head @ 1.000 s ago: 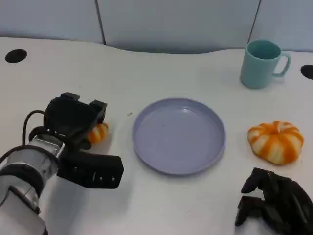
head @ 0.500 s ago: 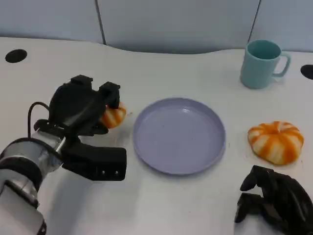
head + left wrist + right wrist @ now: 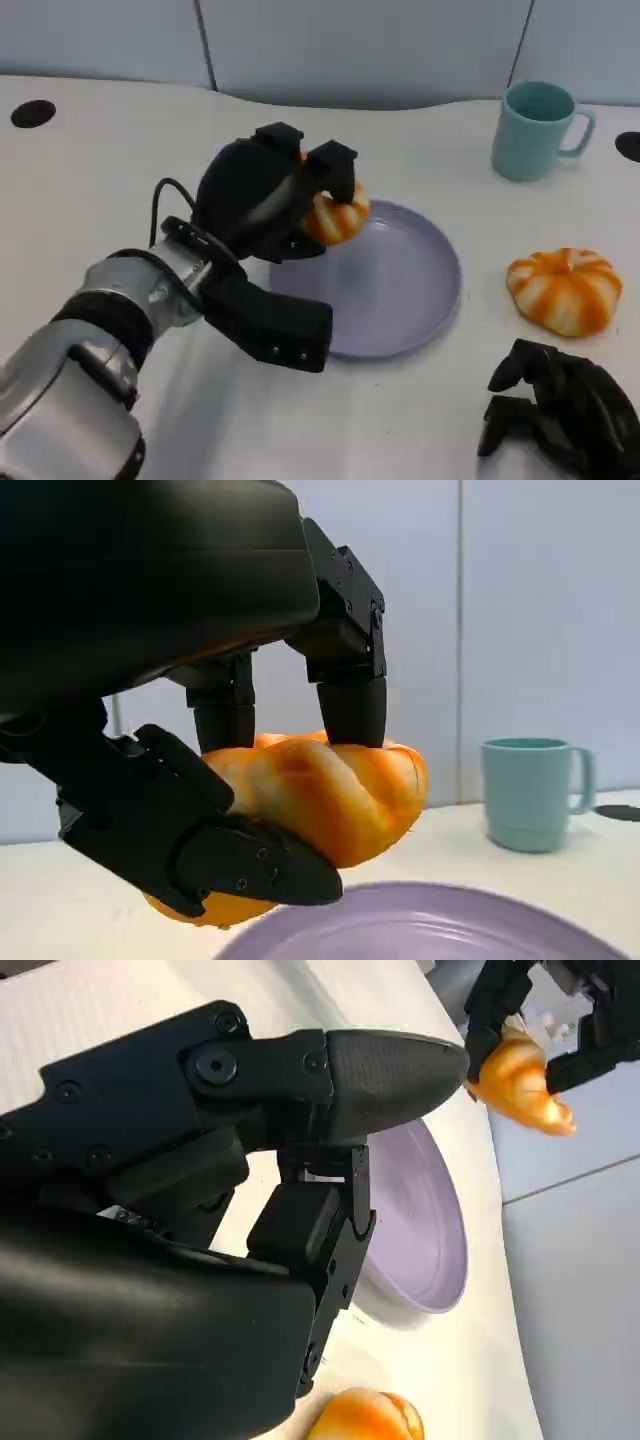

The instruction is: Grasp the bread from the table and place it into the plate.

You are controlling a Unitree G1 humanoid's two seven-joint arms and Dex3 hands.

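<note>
From the head view we saw the left robot hand point(image 3: 262, 195) gripping the bread point(image 3: 335, 217) above the far-left rim of the plate point(image 3: 400, 300); the right robot hand point(image 3: 560, 410) rested clenched and empty on the worktop point(image 3: 120, 160). From the left wrist, fingers point(image 3: 350, 695) clamped the bread point(image 3: 320, 790) over the plate point(image 3: 430, 930), a mug point(image 3: 530, 792) behind. From the right wrist, the bread point(image 3: 515, 1080) hung past the plate point(image 3: 425, 1220).
</note>
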